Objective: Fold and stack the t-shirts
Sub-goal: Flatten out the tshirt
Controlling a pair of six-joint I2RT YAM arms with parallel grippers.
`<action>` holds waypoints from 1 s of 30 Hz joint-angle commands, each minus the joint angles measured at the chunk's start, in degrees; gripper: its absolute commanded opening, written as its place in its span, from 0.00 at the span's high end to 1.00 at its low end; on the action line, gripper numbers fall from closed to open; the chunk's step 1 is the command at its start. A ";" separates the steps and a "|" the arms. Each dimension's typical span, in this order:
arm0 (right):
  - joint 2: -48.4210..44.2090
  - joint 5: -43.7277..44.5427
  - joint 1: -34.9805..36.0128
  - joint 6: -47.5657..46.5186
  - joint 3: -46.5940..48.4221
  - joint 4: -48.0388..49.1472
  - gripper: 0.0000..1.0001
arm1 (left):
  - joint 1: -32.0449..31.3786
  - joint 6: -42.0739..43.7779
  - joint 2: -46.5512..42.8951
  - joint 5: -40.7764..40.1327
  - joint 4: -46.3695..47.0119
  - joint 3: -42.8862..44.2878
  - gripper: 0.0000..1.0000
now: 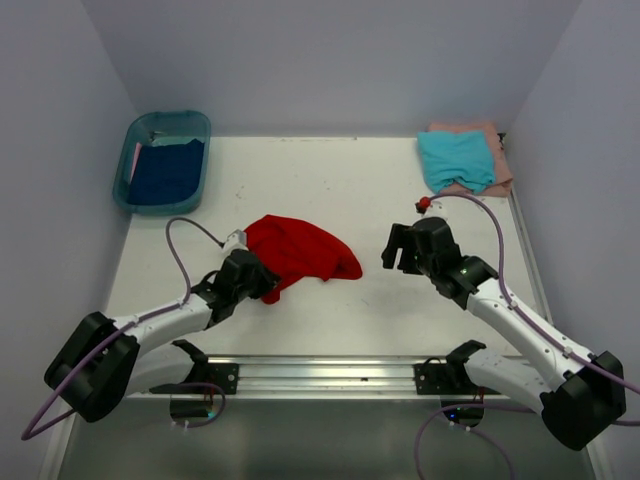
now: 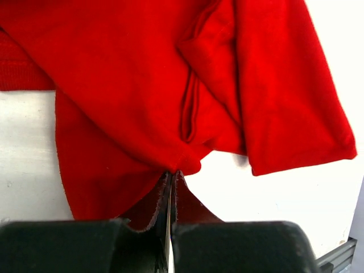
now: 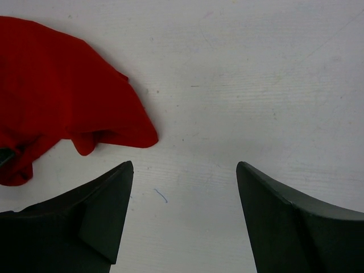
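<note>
A bright red t-shirt (image 1: 297, 250) lies crumpled on the white table left of centre; it fills the left wrist view (image 2: 142, 85) and shows at the left of the right wrist view (image 3: 62, 114). My left gripper (image 1: 262, 283) is shut on the red shirt's near edge (image 2: 172, 173). My right gripper (image 1: 400, 250) is open and empty well above bare table, right of the shirt (image 3: 185, 165). A folded teal t-shirt (image 1: 456, 160) lies on a folded pale pink t-shirt (image 1: 497, 165) at the back right. A dark blue t-shirt (image 1: 167, 171) lies in the tub.
A teal plastic tub (image 1: 140, 130) stands at the back left corner. Grey walls close in the table on three sides. A metal rail (image 1: 320, 375) runs along the near edge.
</note>
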 commanded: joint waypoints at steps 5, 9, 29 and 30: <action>-0.92 -3.55 0.19 -0.88 -1.28 3.06 0.35 | -0.30 2.28 -4.18 -3.72 0.55 0.12 1.00; -0.83 -4.25 0.20 -0.96 -1.46 3.33 0.41 | -0.30 2.63 -6.03 -4.60 -0.68 0.20 1.00; 0.58 -10.49 0.28 -0.44 -3.22 6.23 0.48 | -0.39 1.75 -7.70 -5.56 -0.33 -1.82 1.00; 0.66 -10.93 0.28 -0.44 -3.30 6.40 0.48 | -0.39 2.01 -10.05 -5.74 -0.85 -1.56 1.00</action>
